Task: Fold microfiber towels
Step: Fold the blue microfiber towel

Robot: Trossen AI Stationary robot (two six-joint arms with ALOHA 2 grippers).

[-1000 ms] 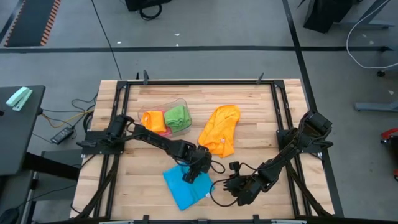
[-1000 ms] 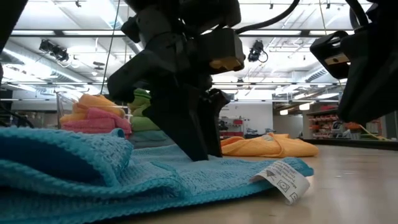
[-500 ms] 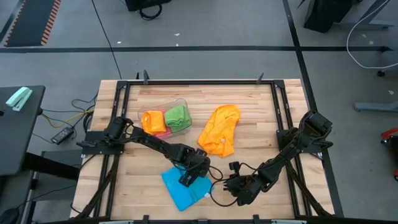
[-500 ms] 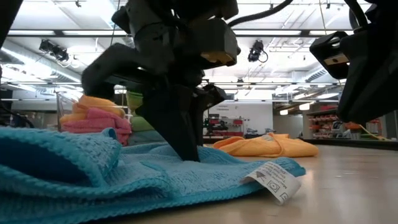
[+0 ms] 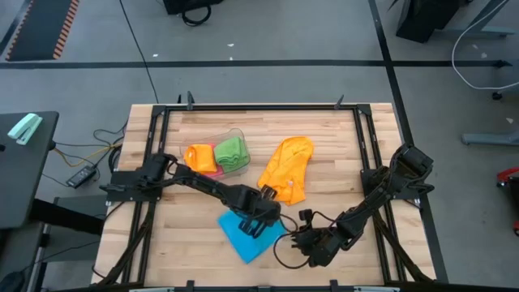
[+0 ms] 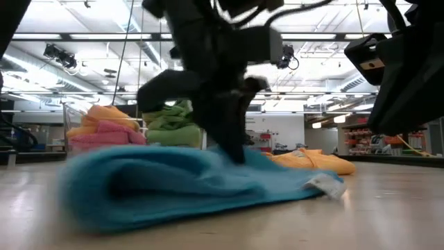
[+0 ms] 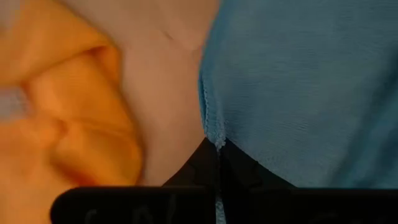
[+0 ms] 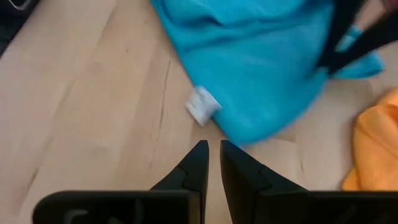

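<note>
Left gripper (image 5: 261,221) has its jaws pinched on the edge of the sky-blue microfiber towel (image 5: 250,234), bottom centre of the wooden worktop (image 5: 340,162) in the high view — right gripper (image 5: 302,241) sits just right of it, jaws nearly together, holding nothing

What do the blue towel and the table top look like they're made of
Blue towel: soft knitted or woven fabric, matte, likely microfiber; it drapes in folds and carries a sewn white tag. Table top: pale wood planks, smooth; grain lines and board seams show.
</note>
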